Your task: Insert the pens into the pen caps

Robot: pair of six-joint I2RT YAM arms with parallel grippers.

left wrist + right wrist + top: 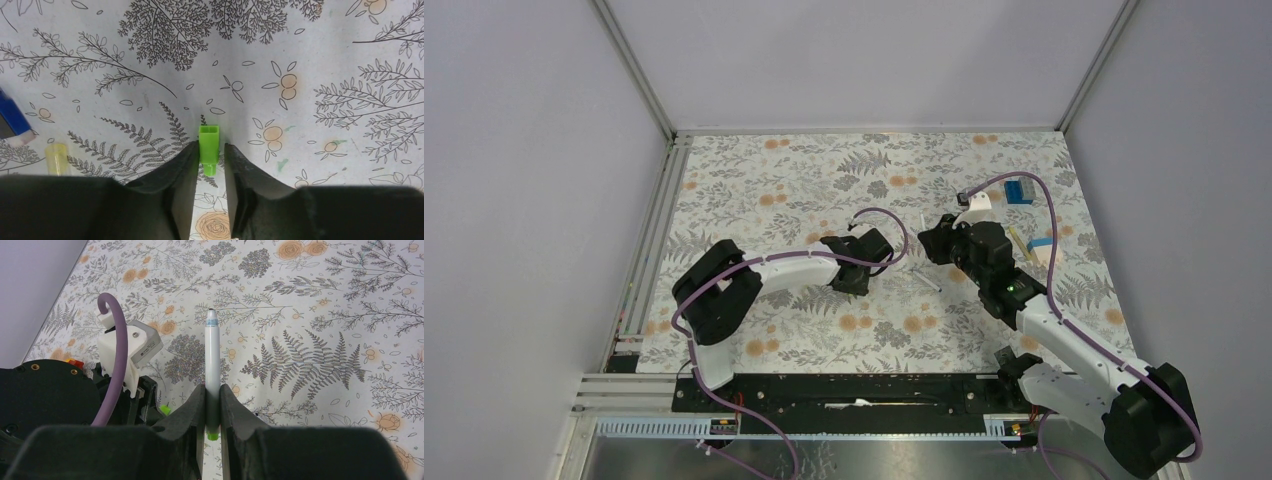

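Observation:
My left gripper (210, 152) has closed in around a bright green pen cap (209, 142), open end facing away. The left finger touches the cap and only a sliver of mat shows at the right finger. My right gripper (213, 390) is shut on a white pen (213, 360). Its tip points away from the wrist and a green end pokes out behind the fingers. In the top view both grippers, left (869, 250) and right (939, 243), face each other at mid-table a short way apart. The green cap (164, 409) also shows in the right wrist view.
A blue toy brick (1020, 190) and a tan pen (1021, 245) lie at the back right of the floral mat (824, 180). In the left wrist view a blue object (12, 120) and a yellowish translucent piece (56, 157) lie at the left.

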